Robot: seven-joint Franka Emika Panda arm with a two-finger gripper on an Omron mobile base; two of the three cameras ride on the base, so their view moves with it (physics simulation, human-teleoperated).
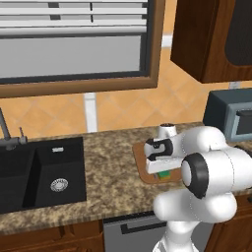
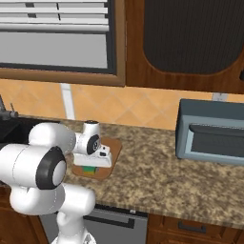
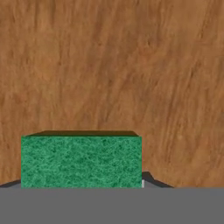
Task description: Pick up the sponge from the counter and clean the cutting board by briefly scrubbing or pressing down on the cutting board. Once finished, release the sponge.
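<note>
The green sponge [image 3: 81, 161] sits low against the reddish-brown cutting board [image 3: 112, 65], whose wood grain lies close behind it in the hand view. From the left base view, my gripper [image 1: 160, 170] points down over the cutting board [image 1: 139, 157] with the sponge [image 1: 165, 174] showing as a green patch under the hand. The jaws are shut on the sponge. The right base view gives the same: gripper [image 2: 89, 165], sponge [image 2: 88, 168] and cutting board [image 2: 112, 147] on the granite counter [image 2: 143, 176]. The fingertips are mostly hidden by the sponge.
A black sink [image 1: 39, 172] with a faucet [image 1: 7, 133] lies to the left along the counter [image 1: 108, 167]. A grey-blue microwave [image 2: 212, 131] stands to the right of the board. Dark wooden cabinets hang above it, and a window is over the sink.
</note>
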